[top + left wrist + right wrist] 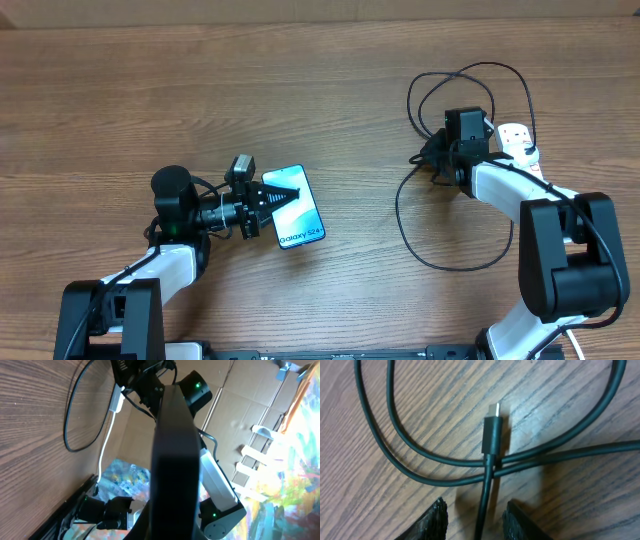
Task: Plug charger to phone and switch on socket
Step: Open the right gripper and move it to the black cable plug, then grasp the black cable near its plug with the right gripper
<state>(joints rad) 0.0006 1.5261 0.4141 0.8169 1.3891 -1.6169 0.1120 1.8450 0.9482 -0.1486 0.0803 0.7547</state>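
The phone (300, 212), with a light blue "Galaxy S24+" screen, lies left of centre. My left gripper (274, 197) is shut on its left edge. In the left wrist view the phone (172, 460) is a dark slab between the jaws. The charger cable (440, 262) loops over the table at the right. Its plug tip (492, 427) lies on the wood, crossing two cable strands. My right gripper (476, 506) is open, low over the table, with the cable running between its fingers just behind the plug. It also shows in the overhead view (427, 160). The white socket (520, 142) lies behind the right arm.
The cable loops (470, 75) spread around the right gripper. In the left wrist view, the cable (75, 420), the socket's white lead (106, 445) and the right arm (220, 485) show beyond the phone. Wooden table (200, 90) all round.
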